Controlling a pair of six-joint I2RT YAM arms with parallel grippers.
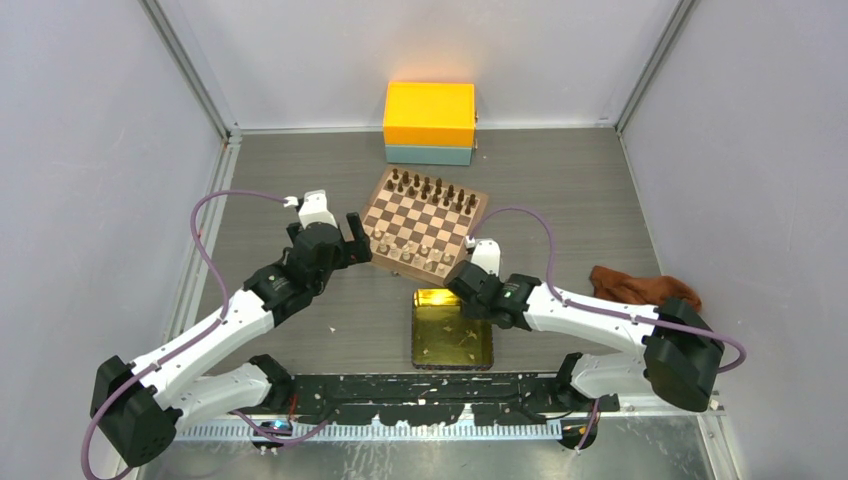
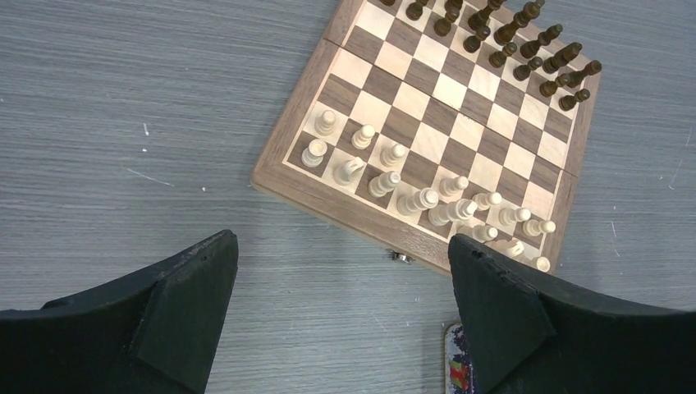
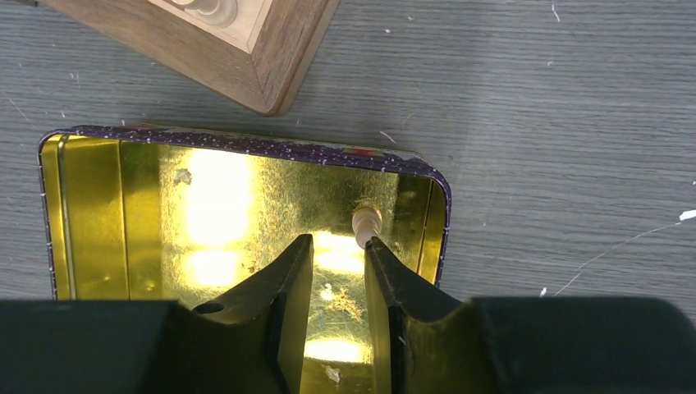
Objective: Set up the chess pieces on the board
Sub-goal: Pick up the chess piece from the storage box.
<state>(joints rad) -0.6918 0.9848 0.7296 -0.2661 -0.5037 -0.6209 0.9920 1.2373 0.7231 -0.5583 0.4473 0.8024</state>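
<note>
Light falls bright and even from above. The gold tray takes the strongest glare: two pale yellow patches wash out its floor, and in the top view its far end shines too. Beyond the tray, the board is sharp, with only faint shadows. Further beyond, the orange box looks a little overexposed.

board cut by top edge, pale piece partly behind right fingers, tin tray near side hidden
</note>
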